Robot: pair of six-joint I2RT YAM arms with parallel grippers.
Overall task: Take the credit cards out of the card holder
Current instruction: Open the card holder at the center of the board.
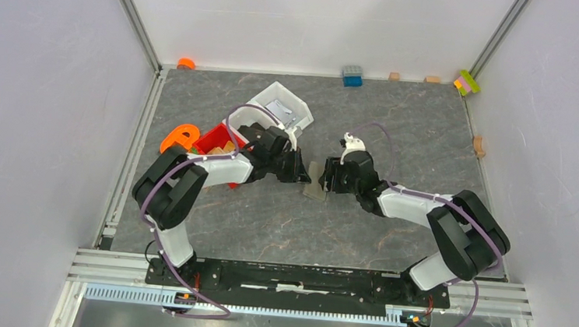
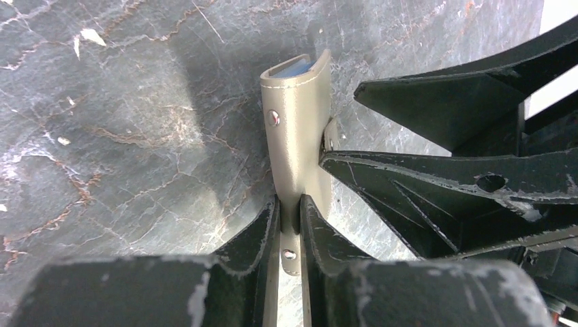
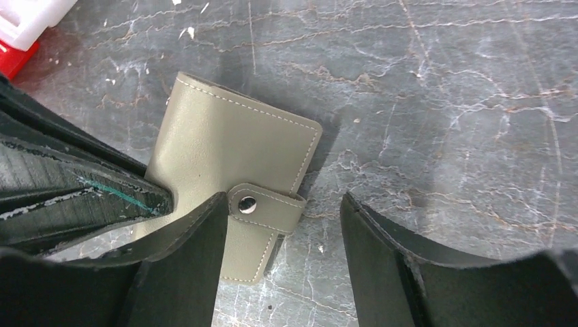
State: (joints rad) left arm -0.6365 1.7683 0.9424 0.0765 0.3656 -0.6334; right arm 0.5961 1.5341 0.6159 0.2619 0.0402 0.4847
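Note:
The taupe card holder (image 1: pixel 316 187) sits mid-table between both grippers. In the left wrist view the card holder (image 2: pixel 296 136) stands on edge, and my left gripper (image 2: pixel 290 211) is shut on its near end, its riveted spine showing between the fingers. A pale blue credit card (image 2: pixel 297 66) peeks from the far end. In the right wrist view the card holder (image 3: pixel 225 143) is folded closed with its snap strap (image 3: pixel 266 204) across the edge. My right gripper (image 3: pixel 283 231) is open, with its left finger over the holder and nothing held. From above, the left gripper (image 1: pixel 303 174) and right gripper (image 1: pixel 330 179) face each other.
A red bin (image 1: pixel 218 138) and a white bin (image 1: pixel 279 104) stand behind the left arm, with an orange object (image 1: pixel 181 135) beside them. A blue block (image 1: pixel 352 76) and small blocks lie along the back wall. The white bin's corner (image 3: pixel 27 17) shows in the right wrist view.

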